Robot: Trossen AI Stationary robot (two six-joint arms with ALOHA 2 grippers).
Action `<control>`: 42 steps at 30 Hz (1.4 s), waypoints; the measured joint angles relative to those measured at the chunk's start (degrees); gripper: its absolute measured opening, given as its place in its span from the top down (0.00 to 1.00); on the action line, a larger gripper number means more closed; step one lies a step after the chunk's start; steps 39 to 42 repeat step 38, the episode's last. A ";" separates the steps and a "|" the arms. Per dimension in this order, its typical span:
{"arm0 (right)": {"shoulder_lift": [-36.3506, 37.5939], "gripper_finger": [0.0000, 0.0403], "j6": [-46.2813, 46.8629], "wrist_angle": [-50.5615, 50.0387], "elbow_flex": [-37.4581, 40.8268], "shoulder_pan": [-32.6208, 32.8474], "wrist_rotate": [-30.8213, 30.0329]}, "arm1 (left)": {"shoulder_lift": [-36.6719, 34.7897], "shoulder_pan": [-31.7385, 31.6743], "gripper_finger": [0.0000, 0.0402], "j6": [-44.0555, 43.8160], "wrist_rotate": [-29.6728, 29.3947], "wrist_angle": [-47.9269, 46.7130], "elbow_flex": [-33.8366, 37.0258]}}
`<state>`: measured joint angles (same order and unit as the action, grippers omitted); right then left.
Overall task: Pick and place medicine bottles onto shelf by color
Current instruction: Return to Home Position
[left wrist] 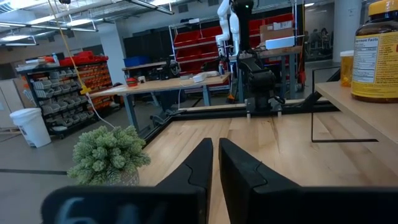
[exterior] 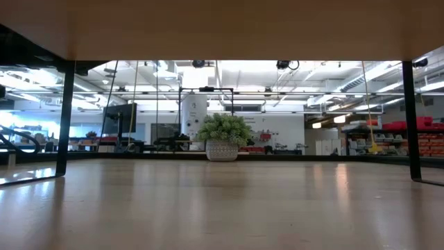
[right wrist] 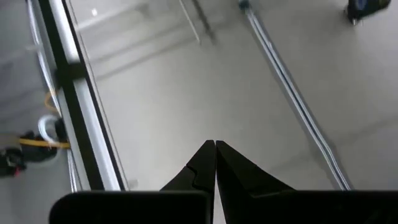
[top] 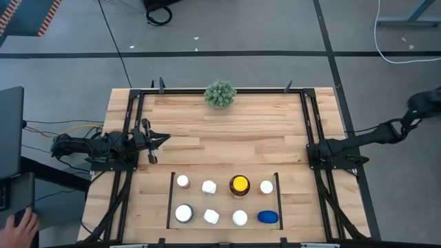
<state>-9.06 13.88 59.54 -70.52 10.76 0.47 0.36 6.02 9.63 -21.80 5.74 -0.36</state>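
Observation:
Several small bottles stand upright in two rows inside the shelf (top: pixel 170 200), a bay of light wood outlined by black strips at the table's near edge. Most have white caps (top: pixel 209 187); one is amber with a yellow cap (top: pixel 240 184), and one is blue (top: pixel 268 217). The amber bottle also shows in the left wrist view (left wrist: pixel 376 50). My left gripper (left wrist: pixel 216 142) is shut and empty, level above the table's left side (top: pixel 164 138), pointing right. My right gripper (right wrist: pixel 215 144) is shut and empty, out past the table's right edge, over the floor.
A green spiky plant ball (top: pixel 220 94) sits at the middle of the far edge and also shows in the low view (exterior: pixel 223 135). A black frame (top: pixel 308 124) runs around the table. A person's hand (top: pixel 26 224) shows off the table's near left.

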 joint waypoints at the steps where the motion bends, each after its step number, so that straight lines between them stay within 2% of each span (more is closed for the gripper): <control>1: 0.00 0.95 0.01 0.03 -2.41 0.00 0.00 | 0.00 0.00 0.91 0.00 0.00 0.02 0.00; 10: 0.02 0.95 0.01 -0.13 -20.72 0.00 0.00 | 0.00 0.00 0.94 0.00 0.01 0.02 0.00; 19: 0.02 0.95 0.01 -0.09 -30.54 0.00 0.00 | 0.00 0.00 0.91 0.00 0.02 0.00 -0.02; 27: 0.02 0.95 0.01 -0.85 -31.22 0.00 0.00 | 0.00 0.00 0.93 0.00 0.02 0.00 -0.02; 32: 0.02 0.95 0.01 -8.93 -30.98 0.00 0.00 | 0.00 0.00 0.94 0.00 0.00 0.00 -0.02; 38: 0.02 0.95 0.01 -24.49 -31.00 0.00 0.00 | 0.00 0.00 0.92 0.00 0.02 0.00 -0.02; 42: 0.02 0.95 0.01 -24.49 -31.00 0.00 0.00 | 0.00 0.00 0.92 0.00 0.02 0.00 -0.02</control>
